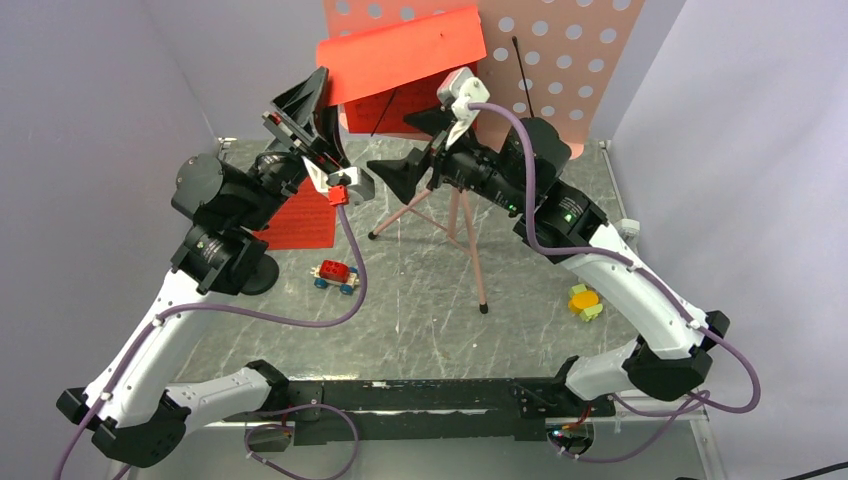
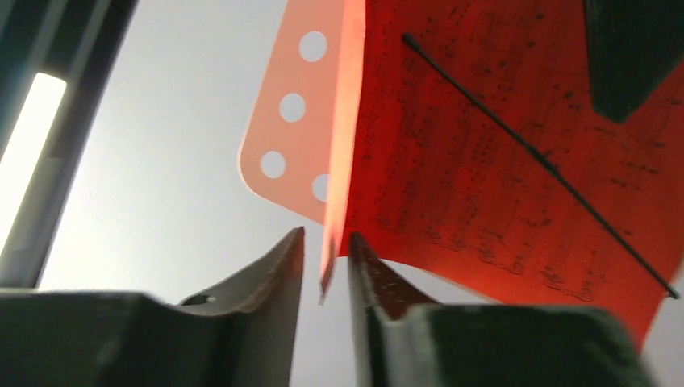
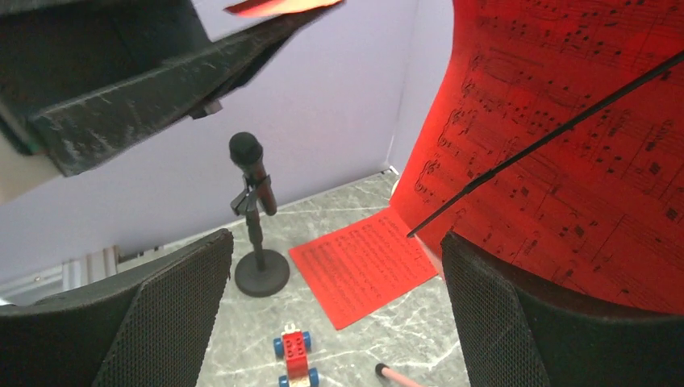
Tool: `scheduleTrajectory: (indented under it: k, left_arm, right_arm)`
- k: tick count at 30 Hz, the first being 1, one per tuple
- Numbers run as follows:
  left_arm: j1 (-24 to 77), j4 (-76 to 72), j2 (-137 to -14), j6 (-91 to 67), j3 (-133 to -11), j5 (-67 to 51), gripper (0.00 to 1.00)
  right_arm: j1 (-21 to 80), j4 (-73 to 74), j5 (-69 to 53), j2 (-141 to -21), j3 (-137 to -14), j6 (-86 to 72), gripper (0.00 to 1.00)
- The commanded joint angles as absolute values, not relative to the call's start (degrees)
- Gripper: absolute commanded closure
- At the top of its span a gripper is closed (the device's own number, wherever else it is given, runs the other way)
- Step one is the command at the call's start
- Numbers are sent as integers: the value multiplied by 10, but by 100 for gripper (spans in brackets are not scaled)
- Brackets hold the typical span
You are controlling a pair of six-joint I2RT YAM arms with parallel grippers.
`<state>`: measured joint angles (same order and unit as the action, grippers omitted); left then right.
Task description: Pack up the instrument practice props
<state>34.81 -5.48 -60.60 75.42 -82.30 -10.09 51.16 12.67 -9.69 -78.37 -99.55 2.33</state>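
Observation:
The salmon-pink music stand's holed desk (image 1: pixel 560 60) stands at the back on tripod legs (image 1: pixel 450 215). A red sheet of printed notes (image 1: pixel 400 55) leans tilted on the desk, with a thin dark stick (image 2: pixel 532 153) across it. My left gripper (image 2: pixel 327 234) is raised at the sheet's left corner (image 2: pixel 332 266). Its jaws stand narrowly apart around that corner, with a gap showing. A second red sheet (image 1: pixel 300 220) lies flat on the table. My right gripper (image 3: pixel 335 242) is wide open and empty in front of the stand. The metronome is at the right by the wall.
A small red toy car with blue wheels (image 1: pixel 335 275) sits left of the tripod. A black microphone on a round base (image 3: pixel 254 210) stands at the left, behind my left arm. A yellow-green toy (image 1: pixel 585 302) lies at the right. Grey walls enclose the table.

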Motion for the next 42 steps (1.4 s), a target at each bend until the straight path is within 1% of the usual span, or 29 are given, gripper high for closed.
scheduleTrajectory:
  k: [1, 3, 4, 5, 11, 15, 18, 22, 27, 31, 36, 42]
  left_arm:
    - [355, -93, -599, 792, -829, -86, 77]
    - [355, -88, -599, 794, -832, -83, 91]
    - [355, -84, -599, 794, -835, -81, 96]
    - [355, -82, -599, 795, -836, -80, 99]
    - [355, -86, -597, 796, -837, -81, 99]
    - [355, -97, -599, 795, -844, -78, 99]
    - [354, -106, -603, 795, -855, -75, 99]
    - [355, -114, -619, 807, -890, -72, 99]
    - [355, -126, -648, 822, -941, -64, 99]
    - [355, -141, -677, 825, -980, -60, 99]
    - [355, -150, -720, 836, -1048, -53, 99]
    - [355, -149, -805, 851, -1220, -9, 99]
  right_arm:
    - [513, 74, -69, -803, -1020, 1, 0]
    - [513, 63, -77, -810, -1021, 1, 0]
    - [512, 58, -79, -814, -1022, 1, 0]
    - [513, 56, -78, -819, -1026, 1, 0]
    - [512, 54, -60, -849, -1052, -31, 0]
    - [508, 40, -80, -852, -1054, -36, 0]
    - [499, -6, -121, -836, -1018, -22, 0]
    - [492, -92, -178, -799, -940, 29, 0]
    - [492, -121, -215, -779, -916, 56, 0]
    - [493, -131, -218, -777, -911, 54, 0]
    - [492, -131, -215, -771, -907, 57, 0]
    - [492, -116, -225, -747, -880, 70, 0]
